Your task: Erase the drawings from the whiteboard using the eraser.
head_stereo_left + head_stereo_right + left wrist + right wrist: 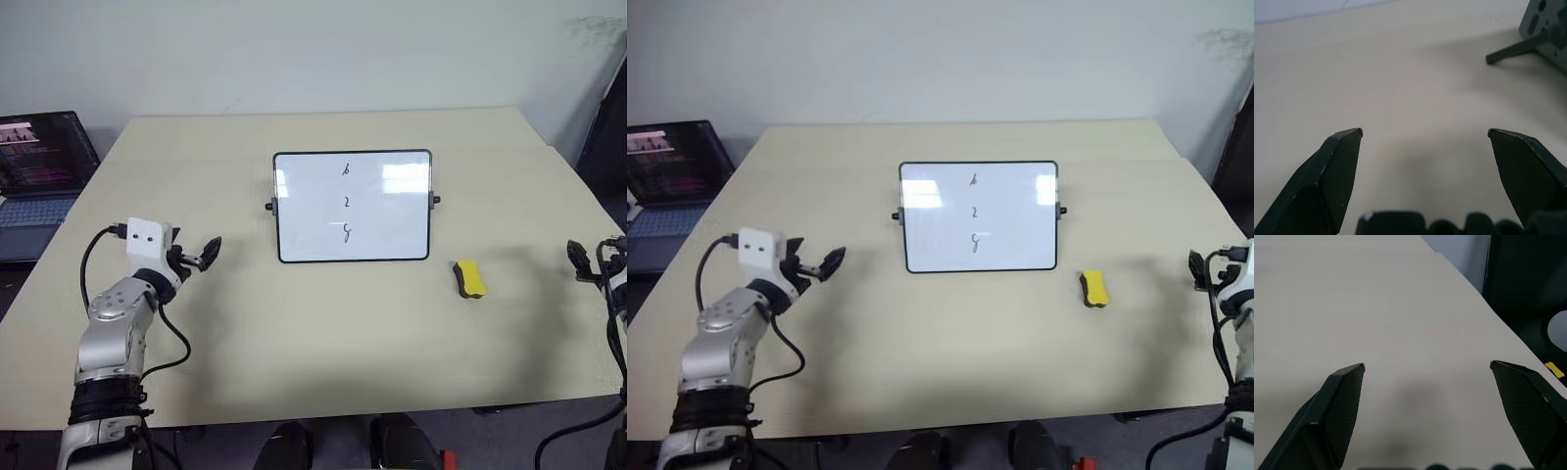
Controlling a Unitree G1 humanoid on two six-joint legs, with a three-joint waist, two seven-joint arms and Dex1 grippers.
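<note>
Three small dark handwritten marks [346, 201] in a vertical column down the middle of a small glossy white board with a thin black frame [294, 211]. Middle mark readable as the digit 2. Top mark a slanted squiggle, not surely legible; bottom one perhaps a 9 or a g, not certain. Coloured lines of text on the open dark laptop screen [44, 149] at the table's left, too small to read.
</note>
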